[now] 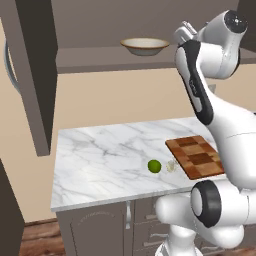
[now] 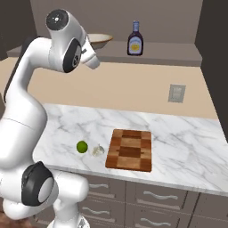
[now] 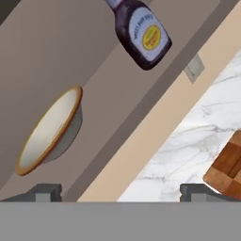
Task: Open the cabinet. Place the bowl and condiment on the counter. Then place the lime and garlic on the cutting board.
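Step in hand: the cabinet (image 1: pixel 35 75) stands open; fetching the bowl (image 1: pixel 144 46) looks to be the job now.
Gripper (image 3: pixel 120 190): jaws spread wide, holding nothing, facing the shelf.
Bowl: on the cabinet shelf, upright.
Condiment (image 2: pixel 135 39): same shelf, well apart from the bowl.
Lime (image 2: pixel 82 146) and garlic (image 2: pixel 98 150): on the counter (image 2: pixel 187 147), just beside the cutting board (image 2: pixel 130 149), not on it.
Next move: likely close in on the bowl's rim and grip it.
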{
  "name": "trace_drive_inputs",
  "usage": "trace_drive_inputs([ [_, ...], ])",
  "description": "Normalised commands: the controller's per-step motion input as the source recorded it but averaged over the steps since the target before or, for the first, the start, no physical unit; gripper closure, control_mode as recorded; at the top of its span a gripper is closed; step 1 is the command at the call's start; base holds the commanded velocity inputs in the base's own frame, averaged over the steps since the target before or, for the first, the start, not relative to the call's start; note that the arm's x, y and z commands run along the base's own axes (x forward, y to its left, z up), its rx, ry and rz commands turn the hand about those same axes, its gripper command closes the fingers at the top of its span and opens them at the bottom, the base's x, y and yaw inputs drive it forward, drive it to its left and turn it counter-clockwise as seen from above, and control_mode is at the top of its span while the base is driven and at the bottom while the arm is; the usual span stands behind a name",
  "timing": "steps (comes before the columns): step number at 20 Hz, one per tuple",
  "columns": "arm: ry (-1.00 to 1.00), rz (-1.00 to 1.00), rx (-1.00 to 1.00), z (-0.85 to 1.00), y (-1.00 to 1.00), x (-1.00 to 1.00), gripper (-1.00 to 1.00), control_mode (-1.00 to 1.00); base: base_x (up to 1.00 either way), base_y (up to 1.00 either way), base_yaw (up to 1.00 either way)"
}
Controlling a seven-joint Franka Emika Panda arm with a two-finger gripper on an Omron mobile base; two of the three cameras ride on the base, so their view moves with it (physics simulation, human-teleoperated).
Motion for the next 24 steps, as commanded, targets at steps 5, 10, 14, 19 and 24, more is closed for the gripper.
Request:
trace_drive_inputs([
  [5,0.01,0.08,0.03,0.06,0.00,0.02,-1.00,-1.00,0.00,0.00,0.00],
  [10,0.00,0.14,0.00,0.00,0.00,0.21,-1.00,-1.00,0.00,0.00,0.00],
  [14,0.00,0.15,0.00,0.00,0.00,0.35,-1.00,-1.00,0.00,0.00,0.00],
  [19,0.01,0.12,0.00,0.00,0.00,0.52,-1.00,-1.00,0.00,0.00,0.00],
  [24,0.01,0.08,0.00,0.00,0.00,0.66,-1.00,-1.00,0.00,0.00,0.00],
])
